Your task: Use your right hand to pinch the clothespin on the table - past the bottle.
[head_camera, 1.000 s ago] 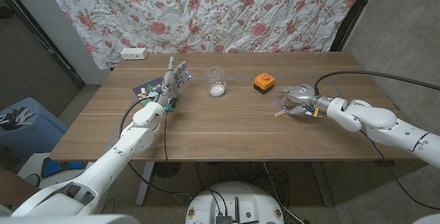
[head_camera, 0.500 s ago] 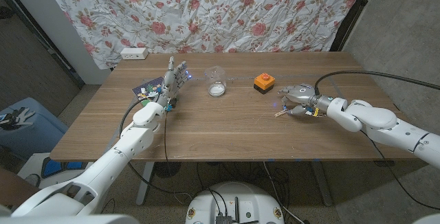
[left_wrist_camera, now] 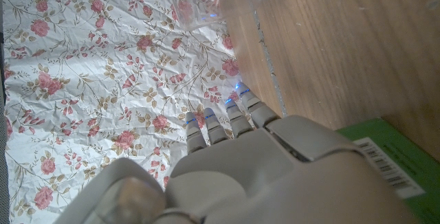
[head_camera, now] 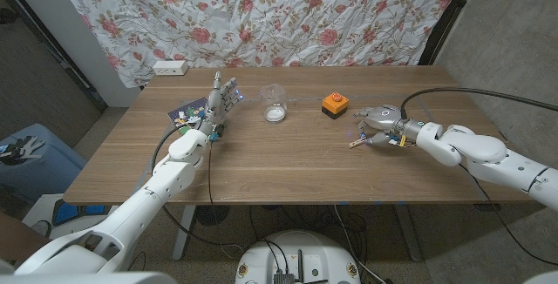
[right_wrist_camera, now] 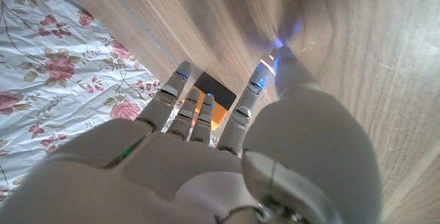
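one clothespin (head_camera: 356, 143) lies on table (head_camera: 288, 166) at our right hand's (head_camera: 379, 127) fingertips, right of bottle (head_camera: 275, 104). fingers curled over it; grip unclear. left hand (head_camera: 220, 103) spread, idle. risk: glancing pinch flicks pin away.
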